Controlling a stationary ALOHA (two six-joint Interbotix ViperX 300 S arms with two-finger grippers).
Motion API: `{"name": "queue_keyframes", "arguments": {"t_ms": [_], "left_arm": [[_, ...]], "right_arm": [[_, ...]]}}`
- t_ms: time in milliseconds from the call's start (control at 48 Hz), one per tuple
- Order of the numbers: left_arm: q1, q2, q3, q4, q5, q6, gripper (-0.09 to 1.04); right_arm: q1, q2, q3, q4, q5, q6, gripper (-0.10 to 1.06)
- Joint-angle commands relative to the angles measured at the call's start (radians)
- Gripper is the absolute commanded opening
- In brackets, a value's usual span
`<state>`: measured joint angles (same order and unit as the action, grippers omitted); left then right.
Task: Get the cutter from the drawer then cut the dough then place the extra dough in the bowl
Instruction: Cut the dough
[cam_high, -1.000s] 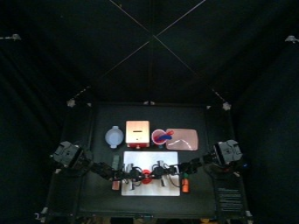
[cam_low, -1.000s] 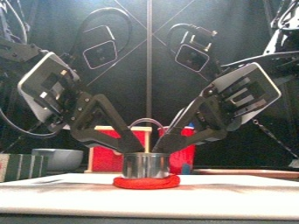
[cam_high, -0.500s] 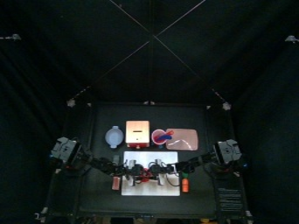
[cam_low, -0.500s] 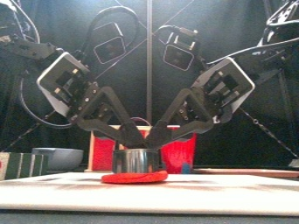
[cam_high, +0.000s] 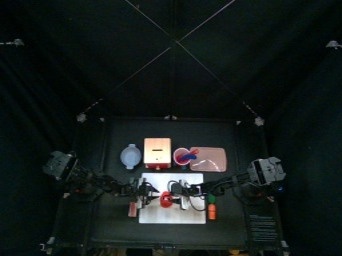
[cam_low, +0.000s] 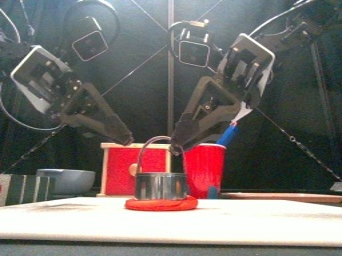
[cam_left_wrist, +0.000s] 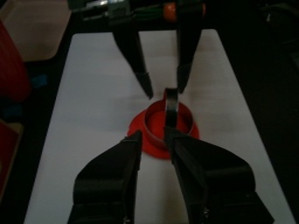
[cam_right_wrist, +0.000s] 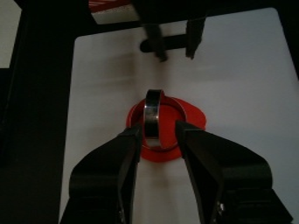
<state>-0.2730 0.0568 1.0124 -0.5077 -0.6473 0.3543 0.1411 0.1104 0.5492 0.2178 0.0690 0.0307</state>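
The left claw (cam_left_wrist: 158, 144) hangs parted and empty just left of the cutter (cam_low: 160, 186), which stands on the red dough (cam_low: 160, 204) on the white board (cam_low: 267, 214). The right claw (cam_right_wrist: 160, 136) hovers on its other side, likewise parted and empty, with black curtains (cam_high: 171, 60) behind.

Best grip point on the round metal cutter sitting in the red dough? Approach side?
Take the round metal cutter by its strap handle, coming straight down from above. The handle stands upright in an arch over the cutter, thin enough to pinch across the flat strap. The smooth round wall sits low in the flat red dough disc, probably a poorer hold.
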Motion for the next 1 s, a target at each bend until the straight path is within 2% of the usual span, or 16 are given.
{"name": "queue_keyframes", "arguments": {"t_ms": [21, 188, 1000], "left_arm": [[0.015, 0.066, -0.046, 0.012, -0.014, 0.0, 0.5], [0.015, 0.133, -0.101, 0.015, -0.005, 0.0, 0.5], [-0.011, 0.212, -0.13, -0.032, 0.055, -0.011, 0.5]], "right_arm": [[-0.018, -0.015, -0.087, 0.015, 0.115, 0.0, 0.74], [-0.031, 0.034, -0.147, 0.008, 0.195, -0.002, 0.74], [-0.048, 0.075, -0.164, -0.011, 0.175, -0.005, 0.73]]}}
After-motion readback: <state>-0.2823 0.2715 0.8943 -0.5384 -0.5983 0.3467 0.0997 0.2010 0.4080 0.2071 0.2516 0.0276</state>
